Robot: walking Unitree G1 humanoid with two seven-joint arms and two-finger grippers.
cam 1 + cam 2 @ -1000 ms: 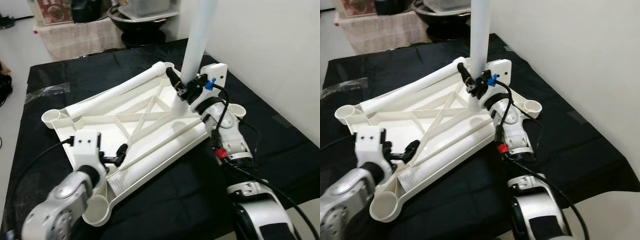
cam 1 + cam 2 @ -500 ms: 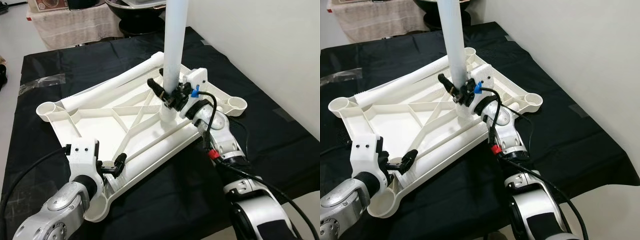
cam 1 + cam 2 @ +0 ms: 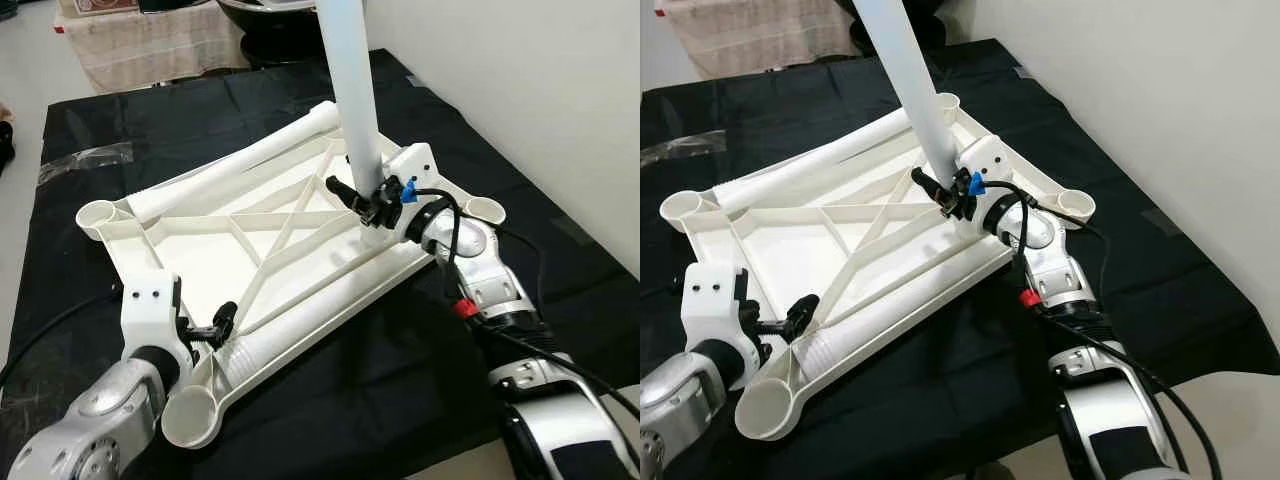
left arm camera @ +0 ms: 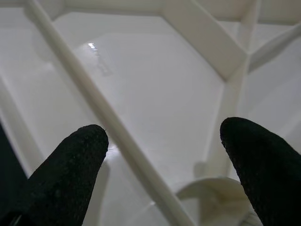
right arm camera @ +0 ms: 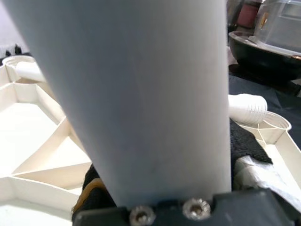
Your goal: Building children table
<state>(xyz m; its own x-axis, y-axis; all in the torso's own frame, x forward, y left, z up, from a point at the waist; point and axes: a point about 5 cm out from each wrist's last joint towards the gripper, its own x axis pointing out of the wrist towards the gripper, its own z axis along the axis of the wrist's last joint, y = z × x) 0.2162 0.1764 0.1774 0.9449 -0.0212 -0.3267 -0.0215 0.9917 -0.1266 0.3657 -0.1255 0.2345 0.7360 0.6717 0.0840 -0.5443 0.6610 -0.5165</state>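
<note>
Two grippers: right gripper [image 3: 362, 203] clamped on upright table leg [image 3: 348, 95] over inverted tabletop [image 3: 200, 235]; left gripper [image 3: 205, 328] spread wide at its rim, holding nothing

— What surrounds the work area?
— A plain white wall [image 3: 560, 90] runs along the right side, beside a flat surface covered in black cloth [image 3: 150, 120].
— And further back?
— A low stand draped in pale beige fabric [image 3: 150, 45], next to a dark round bowl-like vessel [image 3: 265, 15]. Light grey floor [image 3: 20, 90] lies on the left.
</note>
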